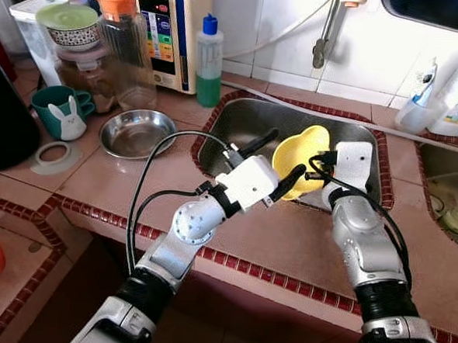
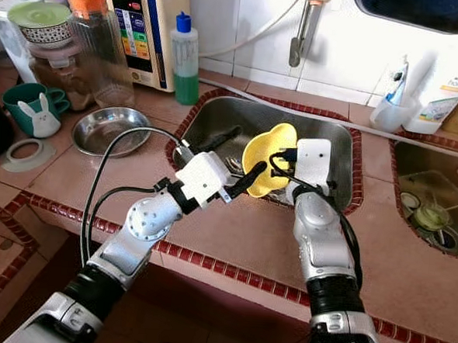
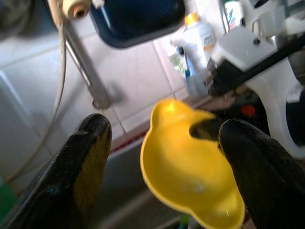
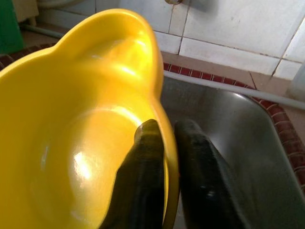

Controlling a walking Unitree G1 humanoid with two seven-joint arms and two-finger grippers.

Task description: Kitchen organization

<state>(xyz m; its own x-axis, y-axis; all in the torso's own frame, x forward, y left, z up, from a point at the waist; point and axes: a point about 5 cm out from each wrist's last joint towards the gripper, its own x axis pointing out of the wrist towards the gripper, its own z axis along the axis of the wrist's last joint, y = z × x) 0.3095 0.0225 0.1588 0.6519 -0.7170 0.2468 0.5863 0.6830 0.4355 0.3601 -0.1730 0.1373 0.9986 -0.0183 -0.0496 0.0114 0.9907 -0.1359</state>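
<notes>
A yellow lobed plastic bowl (image 1: pixel 304 149) hangs tilted over the steel sink (image 1: pixel 244 118). My right gripper (image 4: pixel 164 138) is shut on the yellow bowl, one finger inside the rim and one outside. My left gripper (image 1: pixel 280 163) is open just left of the bowl; its two black fingers (image 3: pixel 81 167) stand wide apart with the bowl (image 3: pixel 188 167) in the gap beyond their tips, not touching it. Cutlery lies in the sink bottom under the bowl (image 2: pixel 267 150).
On the tiled counter to the left sit a steel dish (image 1: pixel 136 132), a green bunny mug (image 1: pixel 61 111), a green soap bottle (image 1: pixel 209 60), a clear pitcher (image 1: pixel 127 49) and stacked containers (image 1: pixel 66 29). A tap (image 1: pixel 325 30) hangs above the sink. A second basin (image 1: pixel 449 197) lies right.
</notes>
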